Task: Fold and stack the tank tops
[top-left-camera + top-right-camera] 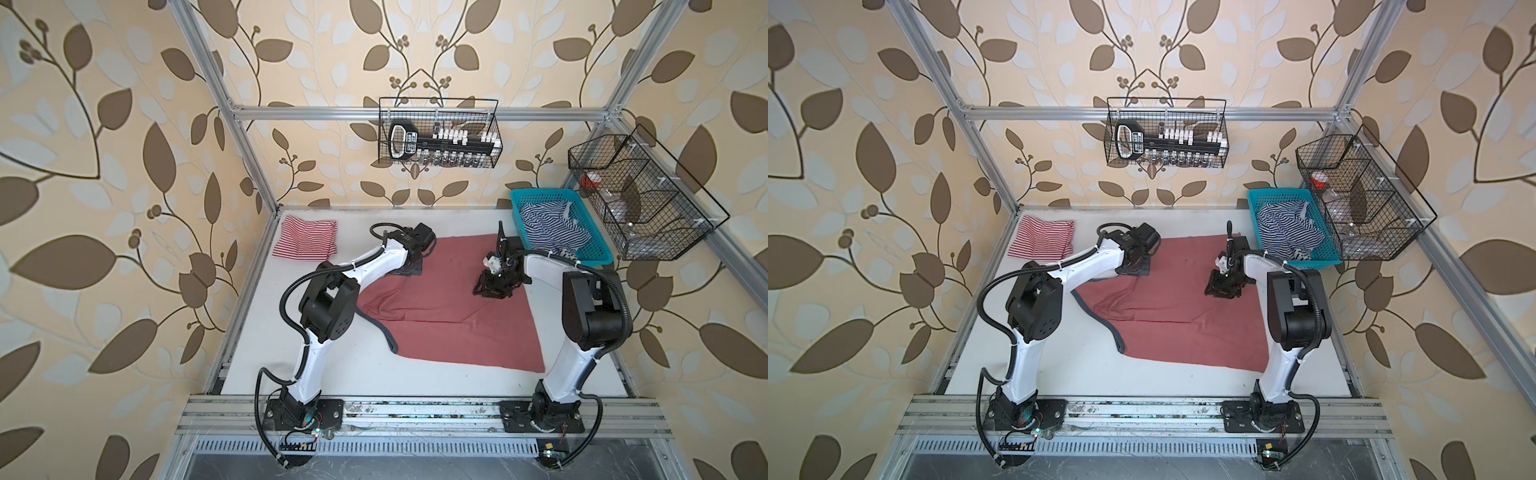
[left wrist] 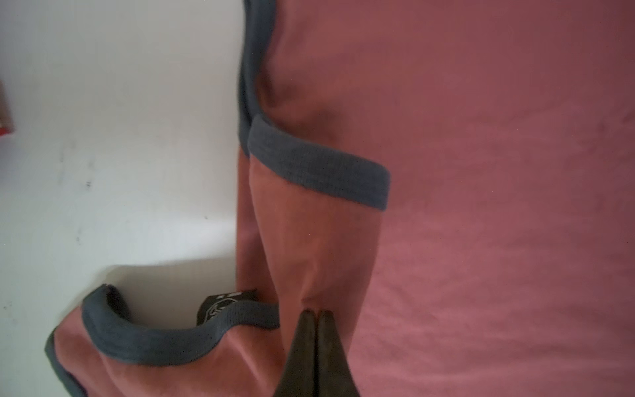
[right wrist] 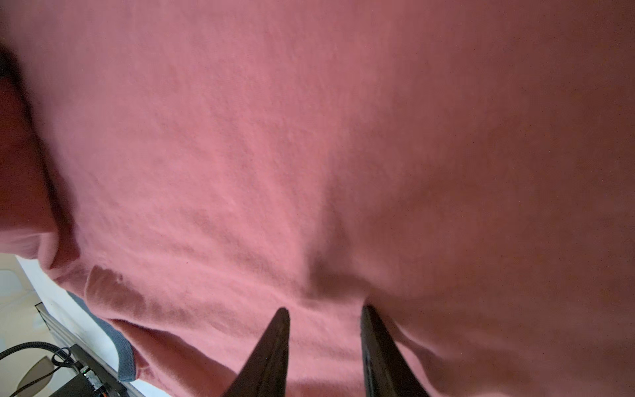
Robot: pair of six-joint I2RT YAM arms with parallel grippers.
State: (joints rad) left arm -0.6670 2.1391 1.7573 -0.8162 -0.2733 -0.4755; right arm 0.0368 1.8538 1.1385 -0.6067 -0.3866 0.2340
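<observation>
Wrist views: left jaws clamped on red tank top (image 2: 481, 172) fold; right jaws apart, tips touching same top.

Hidden: the red top (image 1: 449, 316) far-left corner, under the left arm (image 1: 374, 262) in both top views. Cut off: the same top's edges in the right wrist view. Unreadable: black tag (image 2: 225, 302) print, blurred; wire basket (image 1: 496, 124) contents, too small.

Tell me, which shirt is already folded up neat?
The red-and-white striped tank top, a small flat square at the far left. The dusty red tank top lies spread out, and the navy-striped cloth is bunched in the teal basket.
</observation>
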